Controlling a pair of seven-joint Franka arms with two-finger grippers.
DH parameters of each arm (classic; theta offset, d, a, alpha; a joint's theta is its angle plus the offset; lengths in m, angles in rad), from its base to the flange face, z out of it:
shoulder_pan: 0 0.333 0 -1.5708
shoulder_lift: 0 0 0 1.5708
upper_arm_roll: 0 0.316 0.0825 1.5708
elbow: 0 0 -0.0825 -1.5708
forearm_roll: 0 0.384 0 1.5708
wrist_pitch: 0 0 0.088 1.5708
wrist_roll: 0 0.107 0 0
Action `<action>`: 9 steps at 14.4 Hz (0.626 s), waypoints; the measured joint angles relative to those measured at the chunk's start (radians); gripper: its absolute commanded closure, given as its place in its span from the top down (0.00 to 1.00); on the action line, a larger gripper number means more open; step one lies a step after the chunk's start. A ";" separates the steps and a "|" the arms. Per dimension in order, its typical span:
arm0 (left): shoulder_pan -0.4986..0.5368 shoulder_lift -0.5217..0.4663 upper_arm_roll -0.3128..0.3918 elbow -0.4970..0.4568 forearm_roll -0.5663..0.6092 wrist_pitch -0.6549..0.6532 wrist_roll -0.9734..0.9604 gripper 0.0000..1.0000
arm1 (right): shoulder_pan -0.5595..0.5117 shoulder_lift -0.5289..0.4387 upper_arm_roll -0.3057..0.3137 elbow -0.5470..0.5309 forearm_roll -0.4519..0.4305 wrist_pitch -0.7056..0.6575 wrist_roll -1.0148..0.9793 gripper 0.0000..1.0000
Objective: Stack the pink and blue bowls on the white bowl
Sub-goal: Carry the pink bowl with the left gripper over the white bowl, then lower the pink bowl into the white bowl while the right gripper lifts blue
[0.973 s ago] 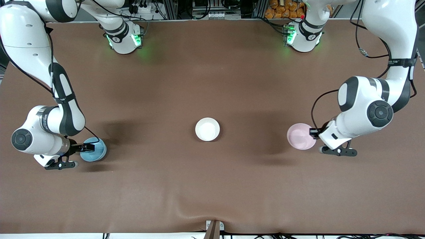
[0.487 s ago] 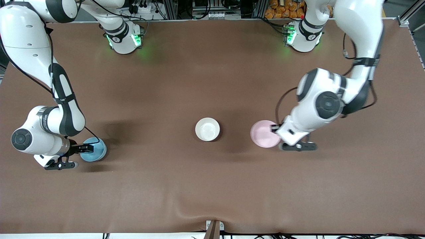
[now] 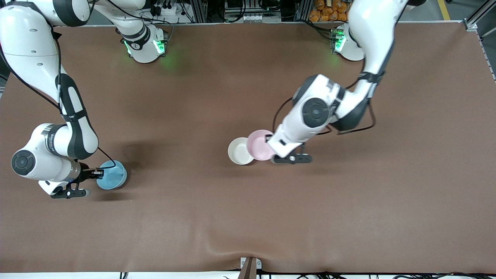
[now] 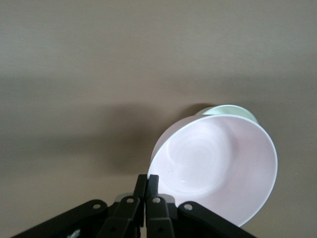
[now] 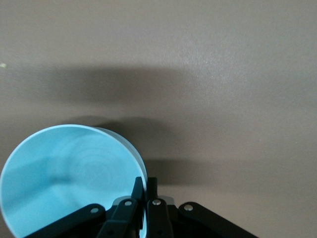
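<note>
The white bowl stands at the table's middle. My left gripper is shut on the rim of the pink bowl and holds it in the air, overlapping the white bowl's edge. In the left wrist view the pink bowl covers most of the white bowl, with my left gripper pinching its rim. My right gripper is shut on the rim of the blue bowl near the right arm's end of the table. The right wrist view shows the blue bowl pinched by my right gripper.
The brown table mat has a raised wrinkle near its front edge. The two arm bases stand along the table's edge farthest from the front camera.
My left arm has carried the pink bowl from the left arm's end toward the middle, now partly over the white bowl. The right gripper has closed on the blue bowl's rim.
</note>
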 measured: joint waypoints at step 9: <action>-0.061 0.104 0.002 0.011 0.000 0.136 -0.025 0.00 | 0.004 -0.144 0.065 0.031 0.090 -0.108 0.000 0.00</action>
